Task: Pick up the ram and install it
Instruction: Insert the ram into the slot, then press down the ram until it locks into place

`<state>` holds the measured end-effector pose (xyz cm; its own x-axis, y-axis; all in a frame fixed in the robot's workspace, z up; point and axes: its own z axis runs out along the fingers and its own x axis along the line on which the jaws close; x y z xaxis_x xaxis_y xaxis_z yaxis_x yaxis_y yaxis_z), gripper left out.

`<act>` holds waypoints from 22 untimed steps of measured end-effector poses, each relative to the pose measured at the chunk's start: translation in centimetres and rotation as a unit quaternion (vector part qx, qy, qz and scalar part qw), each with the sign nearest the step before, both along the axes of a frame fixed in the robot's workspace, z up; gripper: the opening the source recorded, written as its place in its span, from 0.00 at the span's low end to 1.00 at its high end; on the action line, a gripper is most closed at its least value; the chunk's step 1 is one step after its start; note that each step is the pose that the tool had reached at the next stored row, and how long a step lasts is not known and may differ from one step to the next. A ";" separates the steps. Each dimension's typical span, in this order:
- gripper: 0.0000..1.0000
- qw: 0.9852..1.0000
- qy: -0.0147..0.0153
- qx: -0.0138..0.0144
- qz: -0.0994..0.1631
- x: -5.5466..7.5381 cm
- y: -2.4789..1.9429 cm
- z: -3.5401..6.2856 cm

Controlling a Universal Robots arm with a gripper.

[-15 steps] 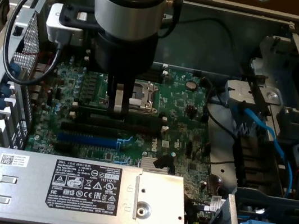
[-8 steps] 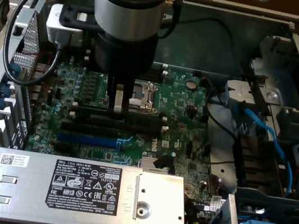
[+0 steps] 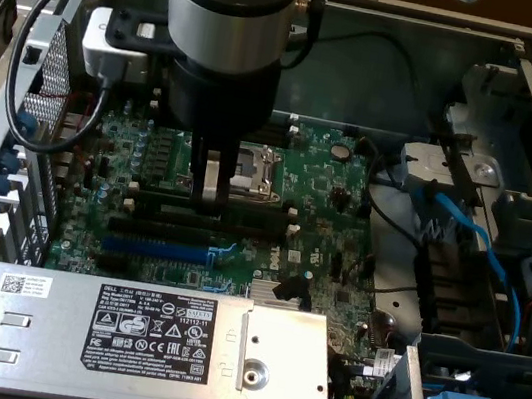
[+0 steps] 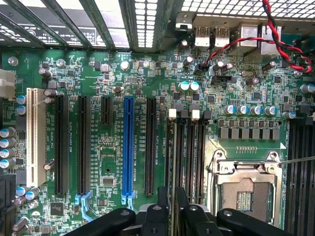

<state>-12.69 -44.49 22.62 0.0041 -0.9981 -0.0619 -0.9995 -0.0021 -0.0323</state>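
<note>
1. The black tool (image 3: 208, 195) at the end of the big grey robot arm (image 3: 230, 12) hangs low over the green computer board (image 3: 329, 184) inside the open metal computer case (image 3: 531, 59).
2. The ram, a long thin dark stick (image 4: 171, 157), seems to stand on its edge in the first of the long black memory slots (image 4: 189, 157). That slot is the one nearest the long blue slot (image 4: 128, 147).
3. The tool (image 4: 172, 194) sits right over the middle of the ram. I cannot tell if it is gripping the ram or has let go.
4. I think the step in hand is seating the ram in its slot.
5. To do it well, the ram has to stay straight up, not leaning.
6. The push should go straight down and be the same at both ends.
7. The small white clips (image 4: 172, 114) at the slot ends should close by themselves, I think.
8. The square silver chip socket (image 4: 246, 191) is near, so the tool should not slide sideways.
</note>
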 end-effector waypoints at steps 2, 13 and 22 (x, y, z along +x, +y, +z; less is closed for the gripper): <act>0.20 1.000 0.000 0.000 0.000 0.0 0.00 0.00; 0.20 1.000 0.000 0.000 0.000 0.1 0.00 1.98; 0.20 1.000 0.001 0.000 0.000 0.4 0.00 2.12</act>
<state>-12.26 -44.50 24.74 0.0039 -0.9981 -0.0618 -0.9995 -0.0020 -0.0313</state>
